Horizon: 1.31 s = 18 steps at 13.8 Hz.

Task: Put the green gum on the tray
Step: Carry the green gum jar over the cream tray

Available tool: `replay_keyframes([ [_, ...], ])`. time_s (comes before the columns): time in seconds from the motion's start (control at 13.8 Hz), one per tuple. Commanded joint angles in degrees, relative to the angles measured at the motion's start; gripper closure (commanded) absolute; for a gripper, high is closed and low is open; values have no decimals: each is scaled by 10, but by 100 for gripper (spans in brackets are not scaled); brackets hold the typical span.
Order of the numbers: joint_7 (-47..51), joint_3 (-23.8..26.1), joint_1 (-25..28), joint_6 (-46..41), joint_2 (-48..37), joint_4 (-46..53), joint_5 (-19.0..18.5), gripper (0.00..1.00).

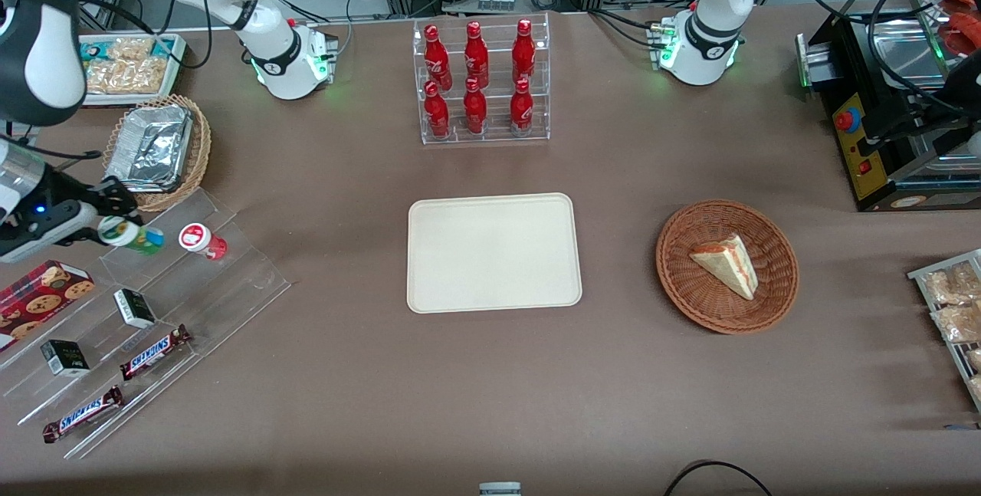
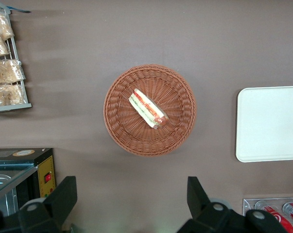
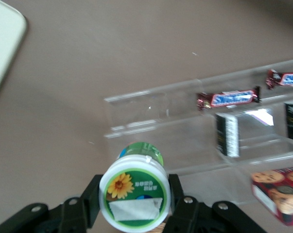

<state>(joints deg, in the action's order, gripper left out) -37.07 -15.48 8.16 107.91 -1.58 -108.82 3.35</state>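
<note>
1. As the fingers grip the green gum by its lid, one on each side, we judge the pick-up step done and the carry to the tray about to begin.
2. We see the gum lying on its side over the upper step of the clear display stand, at the working arm's end of the counter; it is lifted off the step.
3. We find the red gum just beside it on the same step, apart from the fingers.
4. We place the tray at the middle of the counter, well apart from the gum and bare.
5. We expect the next move to call for a sideways carry toward the parked arm's end and a lowering onto the tray before release.
6. We note chocolate bars on the lower steps, clear of that path.
</note>
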Motion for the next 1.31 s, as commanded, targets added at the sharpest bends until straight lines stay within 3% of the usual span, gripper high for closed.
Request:
replay_keyframes([
  [0.0,125,2,76,-56,17,55,11,100],
  [0.29,350,66,163,-53,48,84,11,100],
  [0.51,489,84,224,-37,112,130,11,100],
  [0.94,676,88,333,63,262,199,6,100],
  [1.23,757,87,376,124,343,238,5,100],
])
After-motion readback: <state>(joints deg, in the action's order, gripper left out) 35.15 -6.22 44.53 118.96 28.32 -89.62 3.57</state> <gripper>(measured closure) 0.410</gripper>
